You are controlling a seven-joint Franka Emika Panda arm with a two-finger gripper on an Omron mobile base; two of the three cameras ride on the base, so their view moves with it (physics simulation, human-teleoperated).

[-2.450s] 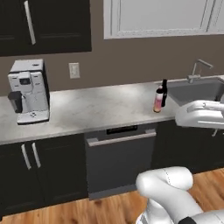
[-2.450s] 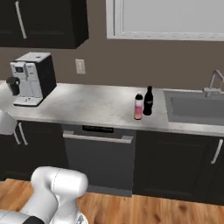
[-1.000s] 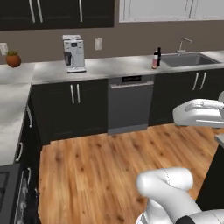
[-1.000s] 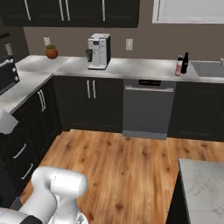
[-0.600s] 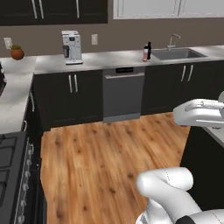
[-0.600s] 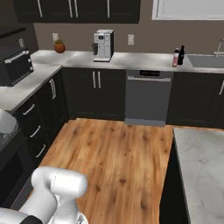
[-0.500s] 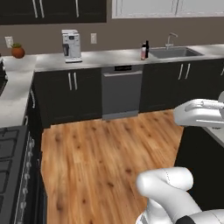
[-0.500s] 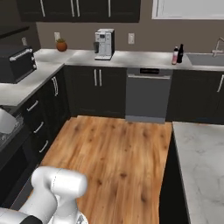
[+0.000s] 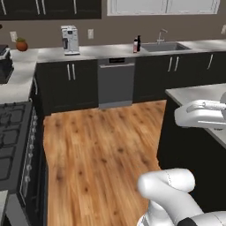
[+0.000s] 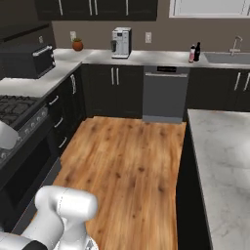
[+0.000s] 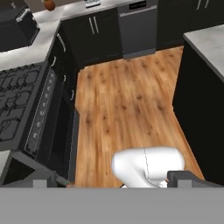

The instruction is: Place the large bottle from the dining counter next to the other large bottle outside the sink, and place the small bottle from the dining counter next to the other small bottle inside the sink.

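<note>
The large bottle (image 9: 135,46), pink to yellow with a dark top, stands far off on the wall worktop, close beside the other large bottle (image 9: 138,43), which is all black. Both stand just left of the sink (image 9: 166,46). From the right base the pair is the pink large bottle (image 10: 192,54) and the black bottle (image 10: 197,51) by the sink (image 10: 225,57). The dining counter (image 10: 220,157) lies close on my right, its marble top bare where I see it. The small bottle is out of view. My gripper (image 11: 113,183) is open and holds nothing, above the wooden floor.
A stove (image 10: 15,111) and a microwave (image 10: 27,60) line the left run. A coffee machine (image 9: 69,39) and a dishwasher (image 9: 115,82) are on the far wall. The wooden floor (image 9: 101,145) between the stove and the island's dark base (image 11: 202,113) is open.
The base has driven back from the wall worktop and turned, so the whole scene has shifted. The bottles and sink now look small and far. The dining counter has come into view.
</note>
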